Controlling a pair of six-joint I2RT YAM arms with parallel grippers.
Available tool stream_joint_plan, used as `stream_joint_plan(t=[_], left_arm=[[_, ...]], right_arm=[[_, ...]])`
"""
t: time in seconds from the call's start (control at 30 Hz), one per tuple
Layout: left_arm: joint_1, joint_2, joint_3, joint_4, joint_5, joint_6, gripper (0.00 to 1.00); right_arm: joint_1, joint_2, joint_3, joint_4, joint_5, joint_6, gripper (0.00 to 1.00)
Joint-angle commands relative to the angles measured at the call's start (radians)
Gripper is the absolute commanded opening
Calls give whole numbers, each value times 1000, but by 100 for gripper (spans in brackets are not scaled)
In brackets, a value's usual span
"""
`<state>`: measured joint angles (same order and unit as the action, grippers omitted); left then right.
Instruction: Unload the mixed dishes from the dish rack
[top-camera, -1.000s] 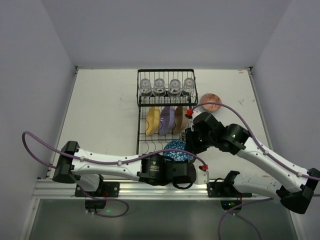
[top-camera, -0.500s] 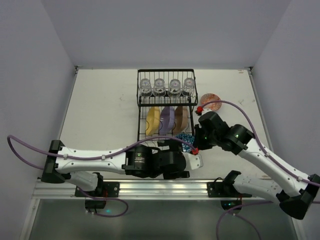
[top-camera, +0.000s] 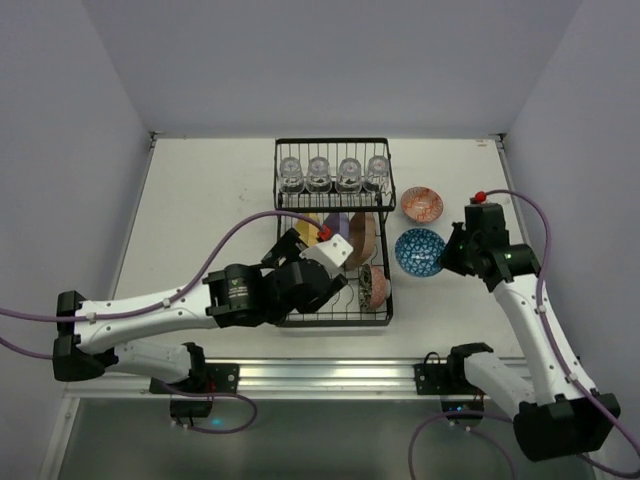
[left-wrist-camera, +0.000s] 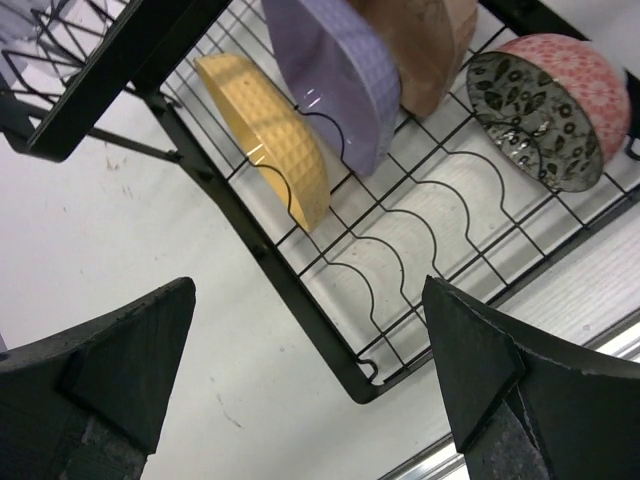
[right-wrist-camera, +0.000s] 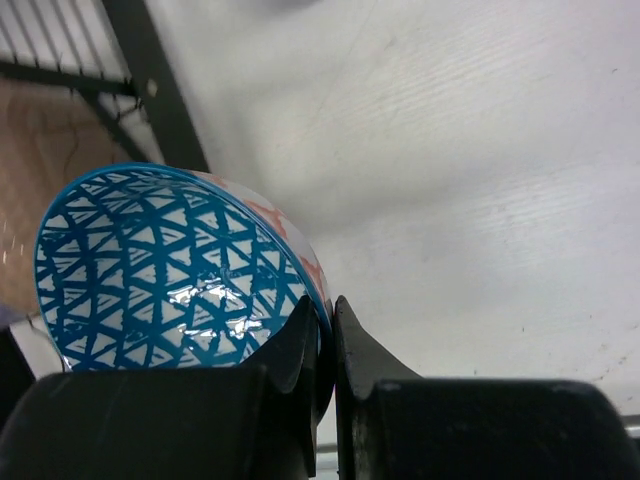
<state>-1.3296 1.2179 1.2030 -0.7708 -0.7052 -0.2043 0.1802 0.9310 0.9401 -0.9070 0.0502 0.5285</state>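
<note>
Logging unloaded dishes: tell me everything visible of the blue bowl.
The blue bowl is small, round and glossy, ceramic by its look: a blue triangle lattice on white inside, a blue rim, orange marks outside. It faces up, right of the dish rack, near the reddish bowl on the table. The right end effector pinches its rim; it is held clear of the table.
</note>
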Motion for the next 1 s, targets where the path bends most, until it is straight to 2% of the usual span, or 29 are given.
stream_joint_plan(t=[0.0,0.2,0.4,0.5,0.77,0.97], left_arm=[[50,-20,-25,-1,-71,-147,100],[95,-90,-80,10,-80,-185,100],[98,-155,-144,28,-28,-182,100],[96,-178,-177,57,-8,-178,100],[96,-186,-227,128,56,-144,100],[96,-181,-227,133,70,-138,100]], right_arm=[[-106,52,29,204,17,5,0],[-226,330,179,371,36,34,0],[-235,651,405,411,8,39,0],[-237,756,483,411,-10,31,0],[-235,867,528,389,-46,33,0],[-237,868,456,424,-73,33,0]])
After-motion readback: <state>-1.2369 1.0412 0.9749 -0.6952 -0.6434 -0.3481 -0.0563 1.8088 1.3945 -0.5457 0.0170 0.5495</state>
